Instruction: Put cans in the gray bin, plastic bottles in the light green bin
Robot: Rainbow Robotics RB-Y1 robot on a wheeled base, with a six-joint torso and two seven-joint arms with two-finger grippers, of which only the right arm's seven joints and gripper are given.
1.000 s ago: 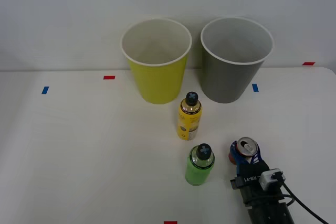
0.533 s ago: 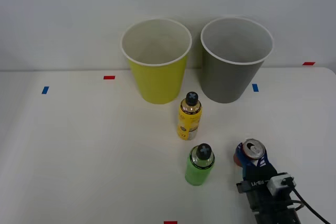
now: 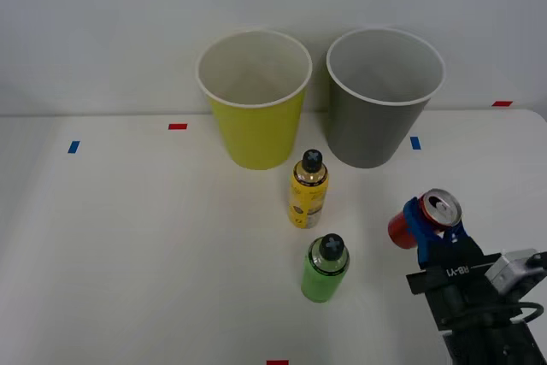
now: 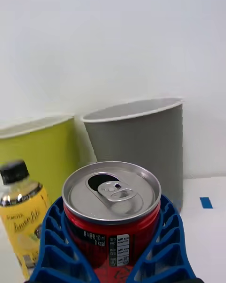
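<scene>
None of the three items is binned yet: the fingers [image 4: 52, 236] clamp the can [image 3: 417, 220] in front of the gray bin [image 3: 376, 117], while both bottles [image 3: 308, 190] stand on the tabletop [image 3: 128, 237].

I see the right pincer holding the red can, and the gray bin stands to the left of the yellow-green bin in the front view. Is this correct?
Not quite. The right pincer does hold the red can, but in the front view the gray bin stands to the right of the yellow-green bin, not to the left.
</scene>
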